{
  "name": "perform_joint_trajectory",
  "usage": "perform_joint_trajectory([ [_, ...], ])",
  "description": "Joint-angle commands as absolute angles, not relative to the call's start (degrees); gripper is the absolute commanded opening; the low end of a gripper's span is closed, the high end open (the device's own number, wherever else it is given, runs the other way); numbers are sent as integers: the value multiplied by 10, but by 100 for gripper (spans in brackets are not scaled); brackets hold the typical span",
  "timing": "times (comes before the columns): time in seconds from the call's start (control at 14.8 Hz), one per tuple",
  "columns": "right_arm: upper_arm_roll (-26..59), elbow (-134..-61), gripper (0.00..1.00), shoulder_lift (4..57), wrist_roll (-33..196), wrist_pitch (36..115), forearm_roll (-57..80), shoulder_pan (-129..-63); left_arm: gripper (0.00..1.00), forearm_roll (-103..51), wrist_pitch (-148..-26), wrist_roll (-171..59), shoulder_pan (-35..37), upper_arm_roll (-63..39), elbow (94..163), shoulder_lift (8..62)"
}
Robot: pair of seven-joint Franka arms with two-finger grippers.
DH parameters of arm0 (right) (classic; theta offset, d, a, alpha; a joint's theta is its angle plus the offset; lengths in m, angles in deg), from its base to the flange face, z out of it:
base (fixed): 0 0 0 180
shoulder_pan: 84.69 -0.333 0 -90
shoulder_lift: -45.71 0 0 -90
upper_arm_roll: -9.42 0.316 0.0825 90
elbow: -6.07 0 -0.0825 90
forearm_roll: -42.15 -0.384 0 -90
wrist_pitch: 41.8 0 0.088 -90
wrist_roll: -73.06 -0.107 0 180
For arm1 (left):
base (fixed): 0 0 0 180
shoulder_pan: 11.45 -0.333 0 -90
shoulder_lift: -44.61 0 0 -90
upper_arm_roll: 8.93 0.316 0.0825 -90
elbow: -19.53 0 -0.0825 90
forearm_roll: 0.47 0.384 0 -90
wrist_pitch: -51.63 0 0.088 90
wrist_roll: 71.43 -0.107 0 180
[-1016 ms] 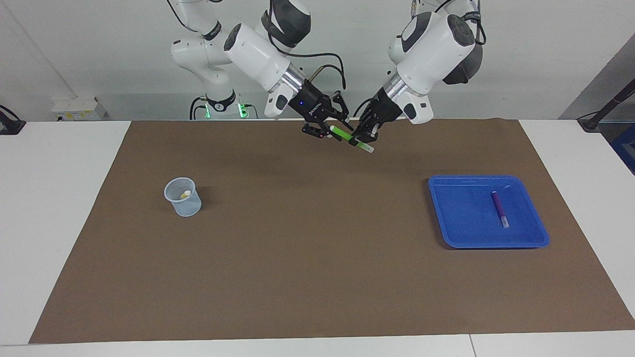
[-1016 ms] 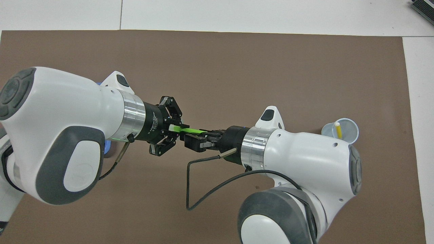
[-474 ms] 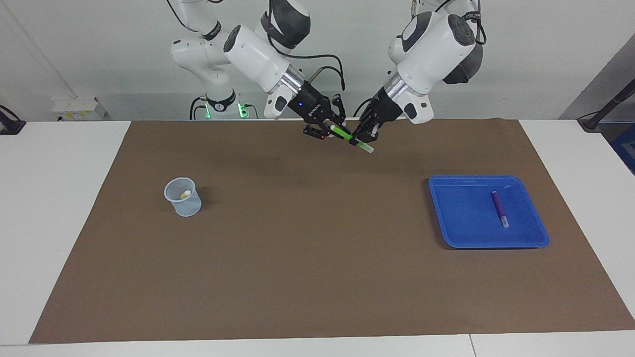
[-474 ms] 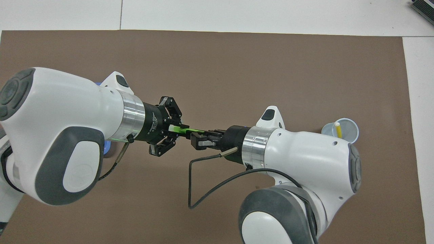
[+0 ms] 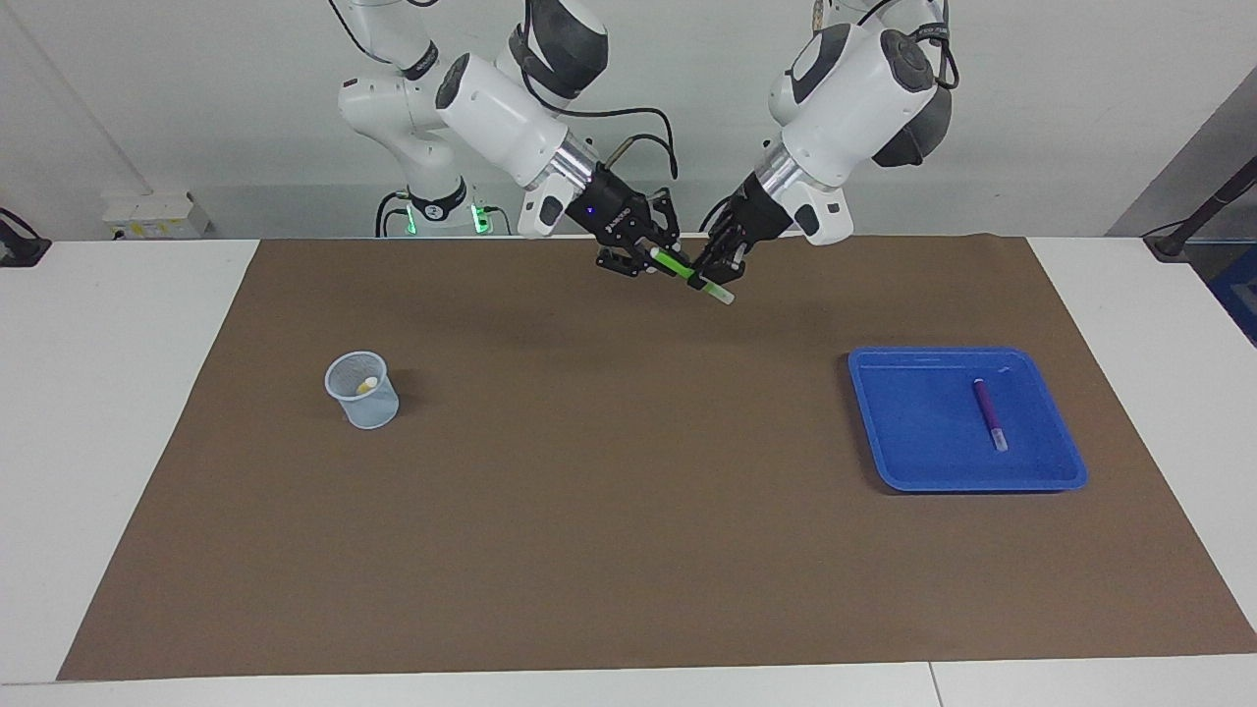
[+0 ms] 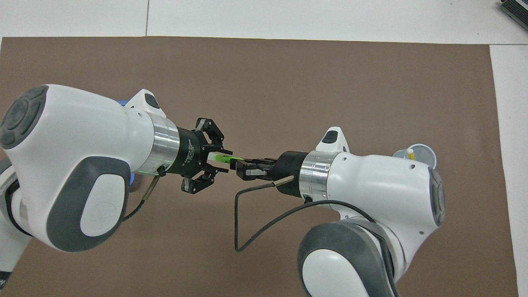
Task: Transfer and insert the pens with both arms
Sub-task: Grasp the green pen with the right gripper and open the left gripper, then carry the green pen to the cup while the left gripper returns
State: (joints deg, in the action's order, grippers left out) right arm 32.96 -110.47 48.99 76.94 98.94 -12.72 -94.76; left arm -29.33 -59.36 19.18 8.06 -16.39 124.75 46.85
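The bright green pen (image 5: 678, 265) (image 6: 225, 158) hangs slanted in the air over the mat's edge nearest the robots. My right gripper (image 5: 656, 257) (image 6: 241, 167) is shut on one end of it. My left gripper (image 5: 709, 278) (image 6: 220, 160) is open, its fingers spread on either side of the pen's other part; the pale cap pokes out below it. The dark purple pen (image 5: 988, 412) lies in the blue tray (image 5: 903, 462) toward the left arm's end. The yellow pen (image 5: 366, 385) (image 6: 410, 152) stands in the pale mesh cup (image 5: 363, 405) (image 6: 427, 152) toward the right arm's end.
A brown mat (image 5: 628, 511) covers most of the white table. Black cables loop from both wrists near the grippers. In the overhead view both arms hide the tray and part of the cup.
My left gripper's fingers have spread off the green pen. The right gripper has closed on it and drawn it slightly toward the right arm's end.
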Motion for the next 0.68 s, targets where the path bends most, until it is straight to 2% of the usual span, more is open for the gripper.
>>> perform_joint_trajectory([
  [0.0,332,-1104,0,493,764,978,-128,-937,100,-299,-603,193,93,-155,1268,487],
  [0.27,331,-1105,0,493,766,977,-125,-937,100,-295,-603,192,85,-152,1265,486],
  [0.61,331,-1106,0,495,764,932,-25,-896,100,-279,-603,200,-4,-149,1263,487],
])
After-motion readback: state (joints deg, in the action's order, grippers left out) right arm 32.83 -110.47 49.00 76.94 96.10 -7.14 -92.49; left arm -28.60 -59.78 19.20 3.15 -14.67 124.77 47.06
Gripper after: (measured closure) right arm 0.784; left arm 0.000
